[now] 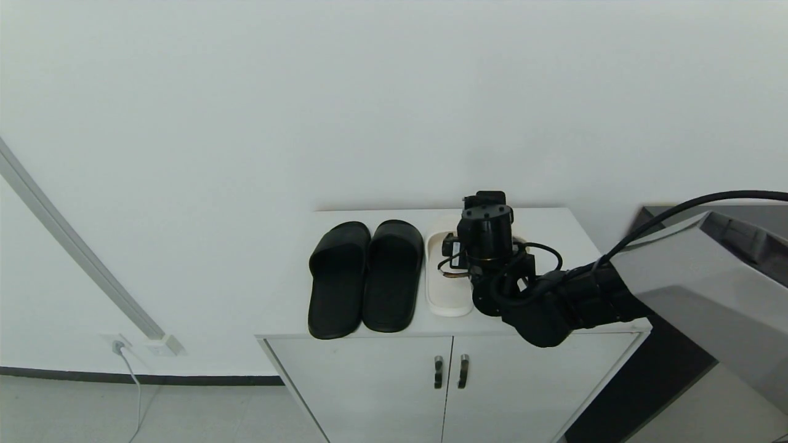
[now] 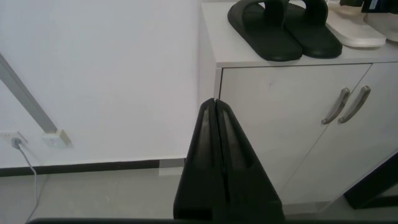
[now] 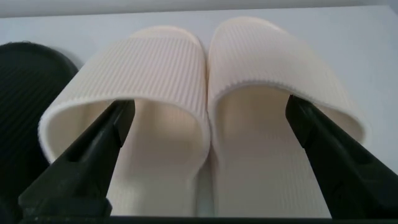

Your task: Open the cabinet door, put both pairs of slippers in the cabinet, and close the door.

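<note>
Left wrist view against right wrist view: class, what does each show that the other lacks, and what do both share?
Left wrist only: the shut cabinet doors, their two handles, a wall socket and the shut left gripper. Right wrist only: the open right gripper, a finger at each strap opening of the cream slippers. Both: the cream slippers and a black slipper on the cabinet top.

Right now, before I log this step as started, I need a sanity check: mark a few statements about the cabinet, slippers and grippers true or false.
1. The cabinet doors are closed. True.
2. The black slippers are inside the cabinet. False: the black slippers lie on the cabinet top.
3. The right gripper is open at the white slippers. True.
4. The left gripper grips a door handle. False: the left gripper is shut on nothing, apart from the cabinet.
</note>
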Motion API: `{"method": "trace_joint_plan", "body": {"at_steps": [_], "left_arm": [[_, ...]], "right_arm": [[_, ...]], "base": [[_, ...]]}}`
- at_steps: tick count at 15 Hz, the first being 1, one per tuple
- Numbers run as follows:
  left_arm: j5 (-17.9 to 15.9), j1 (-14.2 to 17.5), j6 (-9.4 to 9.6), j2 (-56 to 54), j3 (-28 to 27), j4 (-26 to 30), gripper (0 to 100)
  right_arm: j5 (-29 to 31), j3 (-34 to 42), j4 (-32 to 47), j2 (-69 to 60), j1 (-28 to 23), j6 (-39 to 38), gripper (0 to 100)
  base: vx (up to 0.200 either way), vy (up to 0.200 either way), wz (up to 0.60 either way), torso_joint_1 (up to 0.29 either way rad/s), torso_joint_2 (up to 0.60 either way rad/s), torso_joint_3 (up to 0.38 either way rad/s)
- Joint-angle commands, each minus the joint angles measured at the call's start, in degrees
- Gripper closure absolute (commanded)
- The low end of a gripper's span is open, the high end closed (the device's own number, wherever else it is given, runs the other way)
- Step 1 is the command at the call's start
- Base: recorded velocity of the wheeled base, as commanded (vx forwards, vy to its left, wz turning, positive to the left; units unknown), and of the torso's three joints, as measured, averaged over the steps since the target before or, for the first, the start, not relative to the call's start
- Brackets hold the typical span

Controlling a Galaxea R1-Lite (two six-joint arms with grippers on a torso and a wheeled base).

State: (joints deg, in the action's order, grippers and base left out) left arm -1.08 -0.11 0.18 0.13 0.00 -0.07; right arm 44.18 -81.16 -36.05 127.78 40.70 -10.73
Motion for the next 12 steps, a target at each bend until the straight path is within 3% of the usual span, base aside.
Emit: {"method": "trace_joint_plan", "body": {"at_steps": [1,3,4,12], "left_arm": [[0.03,0.02,-0.01,0.04,0.0,-0.01,100],[0.03,-0.07,-0.01,0.04,0.0,-0.01,100],[0.03,-0.07,-0.01,0.04,0.0,-0.01,100],[0.03,-0.07,-0.09,0.04,0.0,-0.01,100]], "right_arm": [[0.03,-2.16,0.01,1.94,-0.71,0.01,0],[-0.06,-3.21,0.01,2.3,-1.24,0.53,0],[-0.06,-3.83,-0.08,2.65,-1.33,0.88,100],[0.03,-2.59,-0.16,0.8,-1.24,2.03,100]], "base": [[0.0,0.0,0.0,0.0,0.0,0.0],[0.0,0.0,0.0,0.0,0.0,0.0],[0.0,0.0,0.0,0.0,0.0,0.0],[0.0,0.0,0.0,0.0,0.0,0.0]]}}
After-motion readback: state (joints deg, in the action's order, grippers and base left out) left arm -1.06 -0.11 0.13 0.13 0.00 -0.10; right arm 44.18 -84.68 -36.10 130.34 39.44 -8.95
